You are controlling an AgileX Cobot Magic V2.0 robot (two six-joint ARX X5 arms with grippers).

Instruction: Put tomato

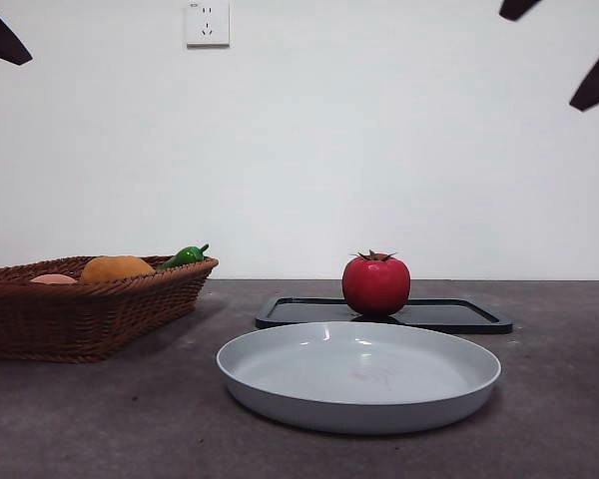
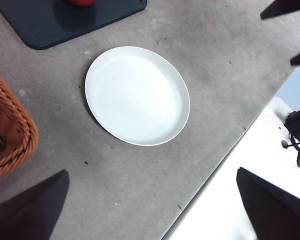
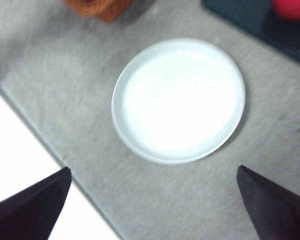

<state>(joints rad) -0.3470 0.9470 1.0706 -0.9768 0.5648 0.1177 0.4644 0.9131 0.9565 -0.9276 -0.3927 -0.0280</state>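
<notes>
Front view shows the tomato standing upright on a flat black tray, calyx on top, behind a shallow white plate that has nothing in it. The tomato rests near the tray's middle and is apart from the plate, so nothing blocks a grasp from above. To one side stands a wicker basket with an orange fruit and a green chili pepper inside; these are well apart from the tomato.

Both arms are high above the grey worktop, the right one moving. The left hand has its jaws spread wide, with bare worktop and the plate seen between and beyond them; it holds nothing. The right hand is also spread and empty, and it looks down on the plate with the tomato only at the far corner of its picture, on the tray. In the left wrist view only a small red sliver of the tomato shows at the picture's edge.

I judge that the grasp has not begun: the tomato is untouched. The empty plate in front seems the likely place for it, though the task sentence does not say so. The round, glossy skin may slip, so a hand should probably close around the tomato's widest part. Which arm will go, I cannot tell.
</notes>
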